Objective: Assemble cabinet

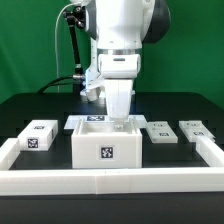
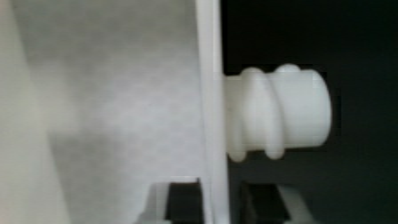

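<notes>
Pinching the thin upright wall of the cabinet (image 1: pixel 108 148), gripper (image 2: pixel 212 205) narrow, one finger on each side.

cabinet (image 1: pixel 107 148): white blocky box, upright on the black desk (image 1: pixel 30 105), centre front. One black-and-white square tag (image 1: pixel 106 153) on the face toward the exterior camera. Wrist view: a flat white wall (image 2: pixel 107 110) edge-on, with a ribbed round white knob (image 2: pixel 285 110) sticking out. The wall sits between the pincer (image 2: pixel 214 205) fingers, contact unclear.
</notes>
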Motion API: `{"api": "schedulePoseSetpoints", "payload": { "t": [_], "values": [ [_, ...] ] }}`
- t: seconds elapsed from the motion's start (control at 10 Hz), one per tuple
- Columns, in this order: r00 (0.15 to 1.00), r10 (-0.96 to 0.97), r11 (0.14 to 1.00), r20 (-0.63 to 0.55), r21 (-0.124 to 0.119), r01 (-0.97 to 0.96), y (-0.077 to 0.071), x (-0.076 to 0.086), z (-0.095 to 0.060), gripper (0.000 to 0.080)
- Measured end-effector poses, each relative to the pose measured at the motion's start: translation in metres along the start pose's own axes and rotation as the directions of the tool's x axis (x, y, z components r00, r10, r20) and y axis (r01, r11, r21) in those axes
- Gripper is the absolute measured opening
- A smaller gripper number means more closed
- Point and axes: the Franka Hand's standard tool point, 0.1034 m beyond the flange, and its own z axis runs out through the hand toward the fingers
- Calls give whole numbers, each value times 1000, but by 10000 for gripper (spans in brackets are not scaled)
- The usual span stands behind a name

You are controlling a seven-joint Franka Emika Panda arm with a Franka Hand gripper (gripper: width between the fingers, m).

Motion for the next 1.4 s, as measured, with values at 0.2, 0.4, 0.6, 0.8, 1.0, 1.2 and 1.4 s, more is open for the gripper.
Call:
{"api": "schedulePoseSetpoints", "payload": {
  "t": [0.2,0.4,0.6,0.8,1.0,1.2,1.4],
  "values": [
    [1000,0,1000,0,0,0,0,0,0,34],
    [1000,0,1000,0,0,0,0,0,0,34],
    [999,-50,999,-1,-7,50,7,4,-1,34],
    [999,-48,999,-12,-14,47,19,26,0,34],
    [999,-40,999,-22,-24,40,33,47,0,34],
    [999,25,999,-40,-30,-27,49,73,-1,34],
    [999,24,999,-40,-31,-26,49,71,-1,34]
  ]
}}
